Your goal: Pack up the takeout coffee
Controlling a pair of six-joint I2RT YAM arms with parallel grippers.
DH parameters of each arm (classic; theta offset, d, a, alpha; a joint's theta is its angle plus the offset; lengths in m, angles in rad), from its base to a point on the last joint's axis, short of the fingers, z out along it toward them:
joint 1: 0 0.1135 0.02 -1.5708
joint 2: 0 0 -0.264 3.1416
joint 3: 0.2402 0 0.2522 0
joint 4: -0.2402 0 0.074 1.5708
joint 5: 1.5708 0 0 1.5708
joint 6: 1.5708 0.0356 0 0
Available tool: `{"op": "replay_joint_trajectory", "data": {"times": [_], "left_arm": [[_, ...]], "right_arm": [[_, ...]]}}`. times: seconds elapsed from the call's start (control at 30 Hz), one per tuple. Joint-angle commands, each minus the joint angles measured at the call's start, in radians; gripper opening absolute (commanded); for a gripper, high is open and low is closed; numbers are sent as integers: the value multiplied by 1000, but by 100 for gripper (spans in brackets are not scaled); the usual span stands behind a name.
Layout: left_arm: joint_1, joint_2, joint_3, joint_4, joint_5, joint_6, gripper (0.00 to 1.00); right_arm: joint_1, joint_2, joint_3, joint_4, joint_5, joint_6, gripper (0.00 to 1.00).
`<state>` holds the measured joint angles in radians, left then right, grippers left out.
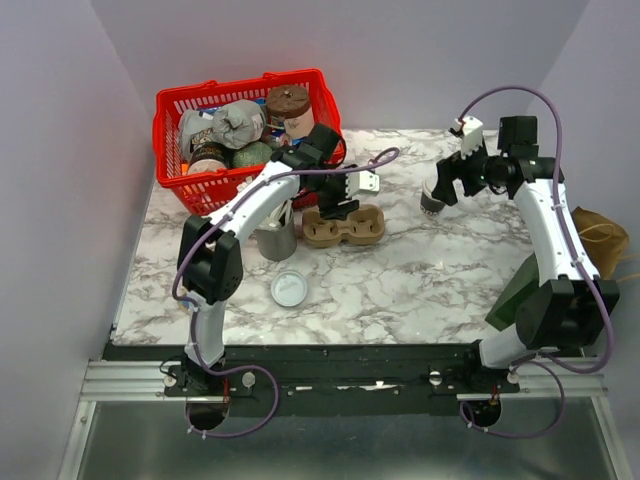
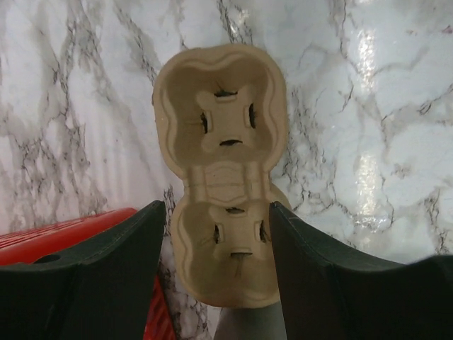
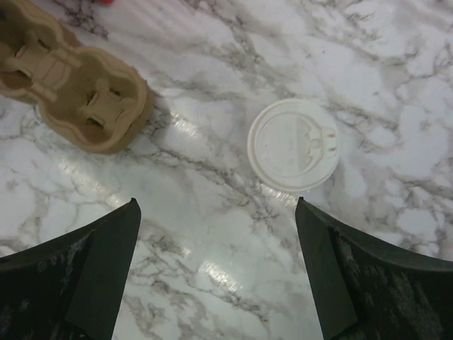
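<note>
Top external view, nearest first: a loose flat white lid (image 1: 289, 289) lies on the marbled table (image 1: 420, 285) just in front of the left arm. Behind it, a grey metal canister holding white utensils (image 1: 277, 240) stands upright, partly covered by that arm. To its right sits a brown pulp two-cup carrier (image 1: 366, 228), both pockets vacant. The left gripper (image 1: 338, 208) hangs over the carrier's left pocket. In the left wrist view its fingers (image 2: 127, 269) stand moderately apart on either side of that pocket, gripping nothing. A strip of marble shows between the left finger and the carrier (image 2: 219, 106).

The takeout coffee (image 1: 432, 200) stands on the table well to the right of the carrier, lid on. The right gripper (image 1: 447, 185) is just above it with jaws spread wide and nothing in them. From the right wrist the lidded coffee (image 3: 294, 145) shows from above, beyond the finger gap, and the carrier (image 3: 78, 81) lies off to one side.

At the far left a red basket (image 1: 215, 190) holds wrapped bundles and brown-topped cups. A brown paper bag (image 1: 600, 235) sits off the table's right edge. Plain pale walls close in the far side and both sides
</note>
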<state>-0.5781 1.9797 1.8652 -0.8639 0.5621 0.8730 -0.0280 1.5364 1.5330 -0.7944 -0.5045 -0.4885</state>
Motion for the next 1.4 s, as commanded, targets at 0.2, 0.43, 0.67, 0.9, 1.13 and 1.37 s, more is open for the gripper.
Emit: {"op": "replay_joint_trajectory", "data": {"times": [0.2,0.43,0.67,0.9,1.13,1.37], "left_arm": [[-26,119,120,-148,-100,182,67],[-29,188,164,-159,-100,158,62],[-31,217,173,-178,-100,142,53],[-29,240,173,-162,-99,124,50],[-31,275,203,-159,-96,98,49],[-28,312,252,-182,-73,70,42]], "right_arm": [[-6,-170,-183,11,-36,45,98],[-6,-170,-198,11,-22,34,98],[-6,-156,-195,12,-17,31,98],[-6,-144,-183,12,-16,30,98],[-6,-142,-188,14,-14,27,98],[-6,-139,-188,12,-17,25,98]]}}
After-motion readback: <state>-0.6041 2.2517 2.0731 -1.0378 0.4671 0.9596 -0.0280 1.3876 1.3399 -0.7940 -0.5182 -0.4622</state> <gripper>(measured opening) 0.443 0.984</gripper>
